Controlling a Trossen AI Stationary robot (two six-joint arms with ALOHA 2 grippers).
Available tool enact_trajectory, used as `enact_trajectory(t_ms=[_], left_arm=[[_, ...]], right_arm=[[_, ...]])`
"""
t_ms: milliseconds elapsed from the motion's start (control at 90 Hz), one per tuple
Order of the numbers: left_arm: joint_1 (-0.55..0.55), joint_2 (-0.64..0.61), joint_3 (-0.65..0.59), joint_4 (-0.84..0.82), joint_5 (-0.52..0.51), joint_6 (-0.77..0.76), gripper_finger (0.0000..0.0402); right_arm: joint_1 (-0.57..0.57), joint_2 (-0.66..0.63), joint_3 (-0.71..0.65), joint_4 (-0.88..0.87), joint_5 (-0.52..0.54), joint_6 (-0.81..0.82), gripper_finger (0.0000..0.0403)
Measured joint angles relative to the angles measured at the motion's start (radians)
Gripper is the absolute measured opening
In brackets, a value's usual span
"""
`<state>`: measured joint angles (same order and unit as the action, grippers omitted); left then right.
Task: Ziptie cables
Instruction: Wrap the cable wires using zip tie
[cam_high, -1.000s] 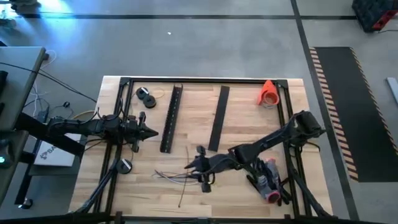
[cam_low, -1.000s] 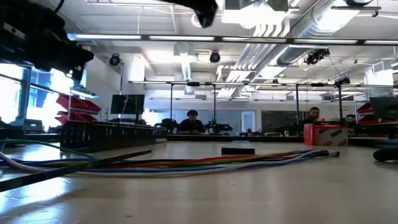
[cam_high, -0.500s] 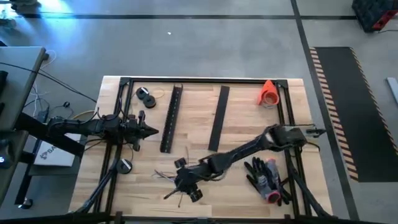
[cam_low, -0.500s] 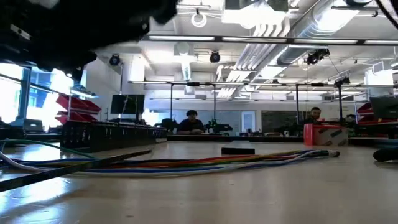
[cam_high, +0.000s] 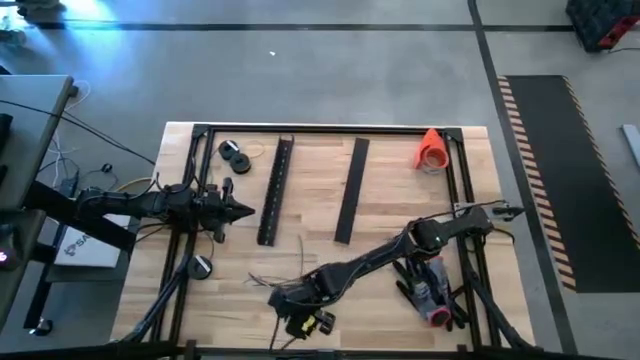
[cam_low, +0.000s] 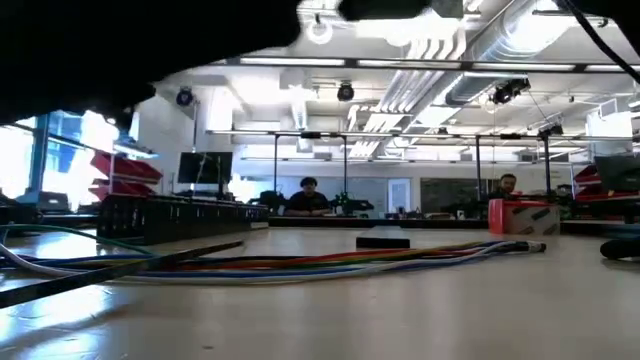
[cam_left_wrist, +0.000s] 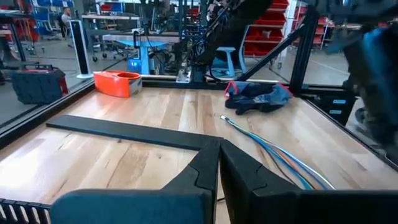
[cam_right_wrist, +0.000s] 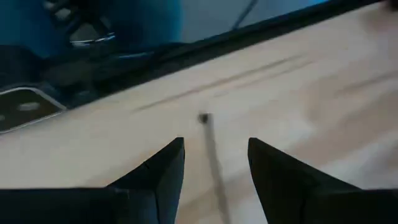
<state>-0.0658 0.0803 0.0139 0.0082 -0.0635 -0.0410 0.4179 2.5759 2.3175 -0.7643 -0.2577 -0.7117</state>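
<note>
The cables (cam_low: 350, 262) lie loose on the table as a bundle of thin coloured and grey wires, running left to right in the low view; the left wrist view shows the cables (cam_left_wrist: 273, 152) too. In the high view the cables (cam_high: 262, 278) lie partly under my right arm. My right gripper (cam_high: 300, 322) is open near the table's near edge. A thin dark strip (cam_right_wrist: 212, 158) lies on the wood between its fingers, and I see no touch. My left gripper (cam_high: 243, 211) waits shut at the table's left, clear of everything.
One long black slotted bar and one long plain black strip lie at the far middle. An orange tape roll (cam_high: 432, 150) stands far right, dark gloves (cam_high: 428, 285) lie near right, black rolls (cam_high: 235, 155) far left, and a black disc (cam_high: 203, 266) at the left.
My right gripper has swung from the table's middle toward the near edge and somewhat to the left, passing over the cables. Its arm now darkens the top left of the low view. The cables have stayed where they were.
</note>
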Motion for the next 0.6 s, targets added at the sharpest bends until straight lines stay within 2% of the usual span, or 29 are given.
enact_trajectory(t_ms=[156,322,600], left_arm=[[0.0,0.0,0.0,0.0,0.0,0.0,0.0],[0.0,0.0,0.0,0.0,0.0,0.0,0.0],[0.0,0.0,0.0,0.0,0.0,0.0,0.0]], right_arm=[[0.002,-0.003,-0.046,0.083,-0.043,0.038,0.0145],[0.021,-0.002,-0.083,0.091,-0.107,0.049,0.0147],[0.014,-0.003,-0.079,0.09,-0.066,-0.03,0.0144]])
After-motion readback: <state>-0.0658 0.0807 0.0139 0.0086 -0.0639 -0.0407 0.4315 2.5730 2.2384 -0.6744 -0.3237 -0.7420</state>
